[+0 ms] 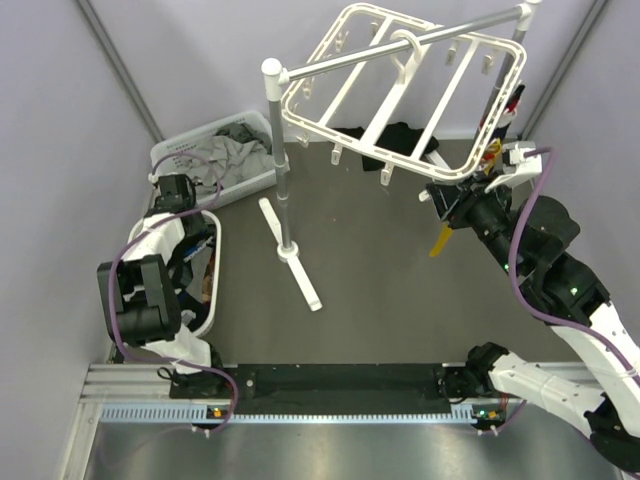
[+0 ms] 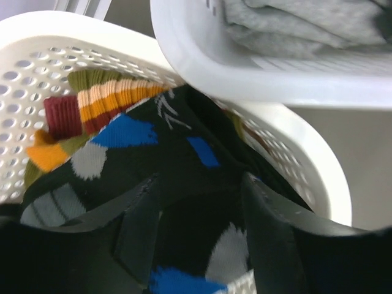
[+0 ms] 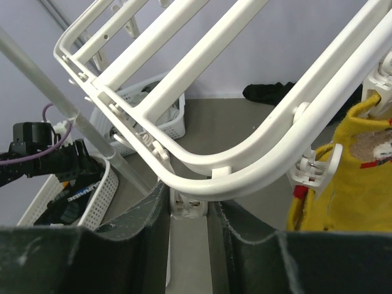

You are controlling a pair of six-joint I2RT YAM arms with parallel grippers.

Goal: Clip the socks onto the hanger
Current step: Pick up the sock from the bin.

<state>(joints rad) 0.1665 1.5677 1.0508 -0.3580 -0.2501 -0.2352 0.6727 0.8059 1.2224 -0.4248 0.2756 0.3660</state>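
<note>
**Robot body.** The left arm (image 1: 150, 290) and right arm (image 1: 560, 285) are showing black joint housings alternating with white link shells. A purple cable (image 1: 118, 300) is running along the outside of each arm. A small green light (image 1: 574, 291) is glowing on the right arm. The left claw (image 2: 201, 184) and right claw (image 3: 188, 205) are each presenting two dark, matte fingers (image 2: 142, 223), their edges carrying pale scuffs.

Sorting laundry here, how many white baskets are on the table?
2. The cloth-filled basket sits far left; the sock basket lies nearer, beneath the left end effector.
</note>
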